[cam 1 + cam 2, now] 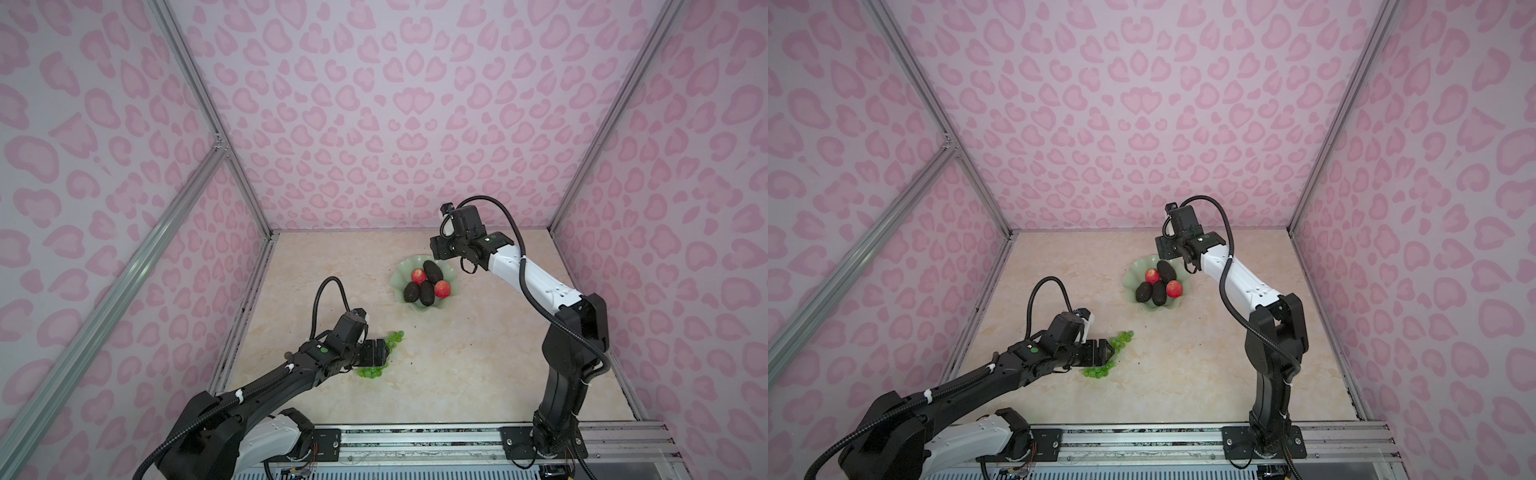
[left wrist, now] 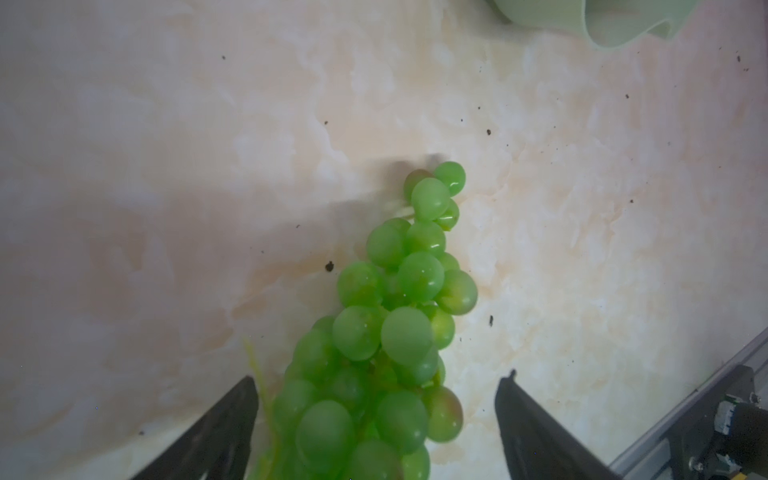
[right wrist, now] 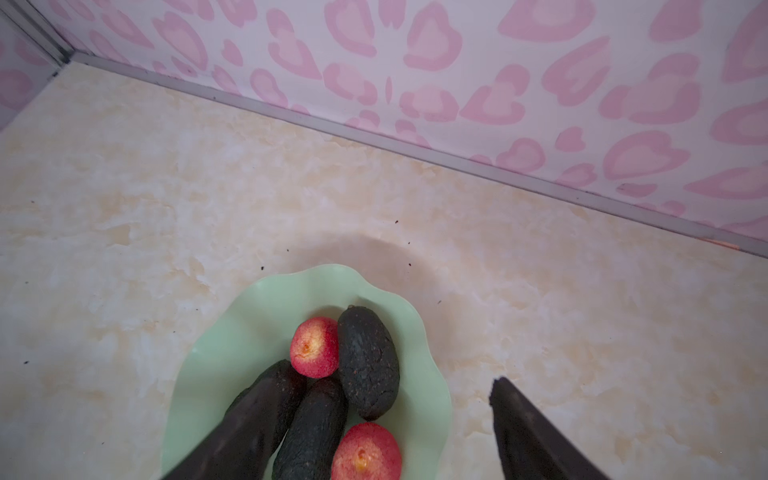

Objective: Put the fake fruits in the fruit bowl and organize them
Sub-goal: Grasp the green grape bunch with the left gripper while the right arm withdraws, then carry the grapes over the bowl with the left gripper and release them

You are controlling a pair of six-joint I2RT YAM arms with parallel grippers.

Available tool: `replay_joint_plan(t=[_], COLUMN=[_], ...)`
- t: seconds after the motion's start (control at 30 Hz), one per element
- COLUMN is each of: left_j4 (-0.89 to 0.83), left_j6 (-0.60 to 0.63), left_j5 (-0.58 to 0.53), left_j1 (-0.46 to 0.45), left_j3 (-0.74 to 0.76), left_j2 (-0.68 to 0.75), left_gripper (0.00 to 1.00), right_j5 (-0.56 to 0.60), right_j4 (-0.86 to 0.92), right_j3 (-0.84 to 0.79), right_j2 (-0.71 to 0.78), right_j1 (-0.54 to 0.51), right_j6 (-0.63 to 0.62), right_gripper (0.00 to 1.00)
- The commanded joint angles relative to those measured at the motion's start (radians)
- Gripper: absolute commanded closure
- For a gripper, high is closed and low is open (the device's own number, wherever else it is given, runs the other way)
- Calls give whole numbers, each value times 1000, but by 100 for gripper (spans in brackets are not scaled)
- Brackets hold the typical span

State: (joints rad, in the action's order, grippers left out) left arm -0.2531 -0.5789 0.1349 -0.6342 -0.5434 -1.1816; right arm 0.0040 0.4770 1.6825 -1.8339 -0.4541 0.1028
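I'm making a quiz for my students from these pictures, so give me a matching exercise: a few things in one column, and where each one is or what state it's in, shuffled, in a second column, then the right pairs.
Column one:
1. grapes
2. avocados
3. left end effector
4. fruit bowl

Column two:
A. open, straddling the green bunch
B. three of them lying in the bowl beside two apples
C. on the table, outside the bowl
D. pale green with a wavy rim, near the back wall

Pairs: 1-C, 2-B, 3-A, 4-D
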Motion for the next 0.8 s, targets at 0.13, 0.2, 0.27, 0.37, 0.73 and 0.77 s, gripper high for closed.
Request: replay_joint_plan(t=[0.13, 0.2, 0.27, 0.37, 0.73, 0.77], left_j4=[20, 20, 21, 17, 16, 17], left_j6=[11, 10, 7, 7, 37, 41], left_j5=[-76, -91, -106, -123, -168, -169], left_j1=[-53, -64, -72, -82, -90, -90], left_j3=[-66, -79, -88, -102, -121, -125], left_j2=[-159, -192, -218, -227, -71, -55], left_gripper=[17, 23, 32, 43, 58, 59], right_j5=[4, 13, 15, 19, -10, -12], right_j4=[-138, -143, -141, -146, -162, -161], right_j3=[-254, -305, -346, -399, -501, -508], right_j2=[234, 290, 337, 400, 520, 529], right_j1=[7, 14, 25, 37, 91, 92], right_j6=[99, 116, 138, 157, 231, 233], right_gripper=[17, 17, 17, 17, 17, 17])
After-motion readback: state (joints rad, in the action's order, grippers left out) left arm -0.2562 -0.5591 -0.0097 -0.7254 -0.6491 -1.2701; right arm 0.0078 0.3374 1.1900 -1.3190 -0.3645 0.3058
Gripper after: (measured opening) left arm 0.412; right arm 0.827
